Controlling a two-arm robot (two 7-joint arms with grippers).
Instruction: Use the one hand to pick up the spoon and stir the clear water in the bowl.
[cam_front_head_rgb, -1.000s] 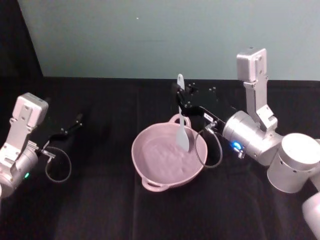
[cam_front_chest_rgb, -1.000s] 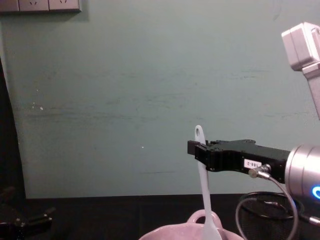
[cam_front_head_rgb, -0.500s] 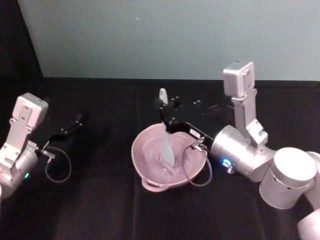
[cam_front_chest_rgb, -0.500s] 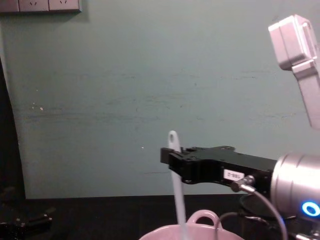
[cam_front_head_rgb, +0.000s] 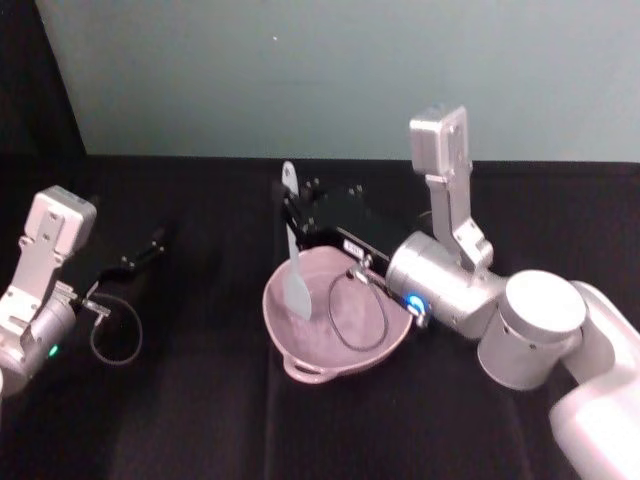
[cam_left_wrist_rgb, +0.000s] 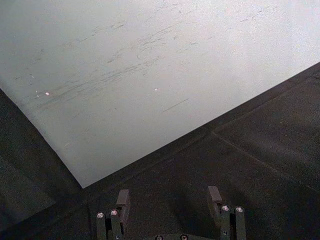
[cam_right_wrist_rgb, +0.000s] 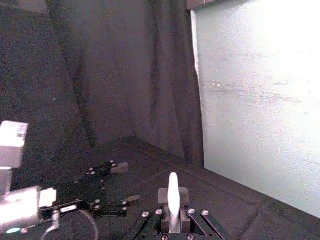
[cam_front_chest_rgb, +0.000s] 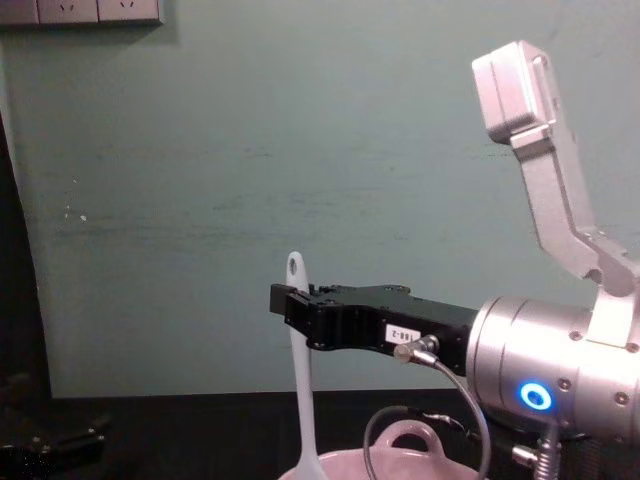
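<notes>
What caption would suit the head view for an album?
The right gripper holds the spoon upright, blade inside the pink bowl; left gripper parked aside.

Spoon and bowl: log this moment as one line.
right gripper: shut on spoon | blade: inside bowl, left side | left gripper: open, parked left

Silver cylindrical wrist (cam_front_chest_rgb: 580, 340) with blue light ring (cam_front_chest_rgb: 535, 395). Black flat-jawed right gripper (cam_front_chest_rgb: 283, 303), small white label (cam_front_chest_rgb: 396, 333), grey looped cable (cam_front_chest_rgb: 368, 440). Boxy silver housing (cam_front_chest_rgb: 515, 85) on bracket (cam_front_chest_rgb: 560, 215).
</notes>
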